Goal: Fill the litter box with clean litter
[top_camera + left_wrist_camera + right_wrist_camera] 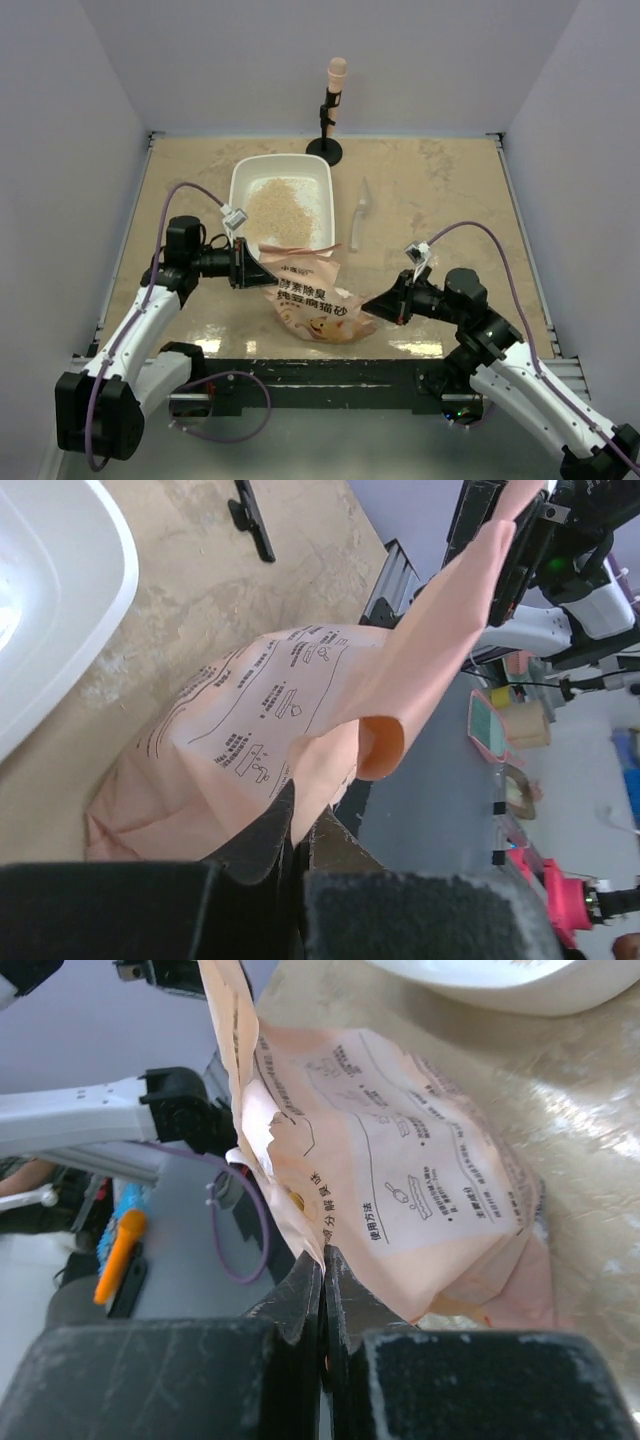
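Observation:
The white litter box (240, 185) lies on the table's middle, with tan clean litter (278, 212) spread inside it. Just in front of it I hold up the crinkly orange-pink litter bag (312, 303). My left gripper (254, 268) is shut on the bag's upper left edge, pinching a fold of the bag (300, 780) between its jaws. My right gripper (372, 303) is shut on the bag's lower right corner (322, 1245). The litter box rim (70, 610) shows at the left of the left wrist view.
A knife lies right of the litter box. A microphone on a black stand (330, 110) rises at the table's far edge. Grey walls close in the table on three sides.

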`<state>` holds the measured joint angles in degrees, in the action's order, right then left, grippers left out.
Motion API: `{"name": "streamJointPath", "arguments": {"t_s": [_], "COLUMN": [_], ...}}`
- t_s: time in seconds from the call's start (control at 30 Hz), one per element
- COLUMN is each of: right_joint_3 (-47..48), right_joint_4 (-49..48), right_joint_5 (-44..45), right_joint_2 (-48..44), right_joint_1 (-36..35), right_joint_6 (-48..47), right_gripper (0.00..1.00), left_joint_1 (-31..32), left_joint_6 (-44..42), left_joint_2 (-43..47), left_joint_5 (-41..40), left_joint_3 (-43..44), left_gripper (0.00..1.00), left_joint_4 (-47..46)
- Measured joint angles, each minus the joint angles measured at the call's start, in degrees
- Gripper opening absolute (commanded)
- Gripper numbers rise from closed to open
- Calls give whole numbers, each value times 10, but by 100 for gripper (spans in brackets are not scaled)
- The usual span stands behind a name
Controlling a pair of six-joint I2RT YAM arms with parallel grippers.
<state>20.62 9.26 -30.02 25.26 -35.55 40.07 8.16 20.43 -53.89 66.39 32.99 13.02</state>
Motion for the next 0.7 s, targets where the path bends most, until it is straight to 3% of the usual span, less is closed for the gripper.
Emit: {"name": "streamJointPath", "arguments": {"t_s": [0.27,0.7], "right_joint_3": [8,-63], "right_joint_4": [29,97], "right_joint_5": [-75,-98], "right_joint_2": [2,-148], "right_joint_1": [0,-1], "right_joint_6": [57,263], "right_gripper": [0,0], "left_joint_1": [-16,-13], "left_joint_6": [13,163], "left_joint_2": [-2,52], "left_joint_5": [7,76], "left_joint_3": [8,-90], "left_gripper": [0,0], "left_joint_4": [104,54]}}
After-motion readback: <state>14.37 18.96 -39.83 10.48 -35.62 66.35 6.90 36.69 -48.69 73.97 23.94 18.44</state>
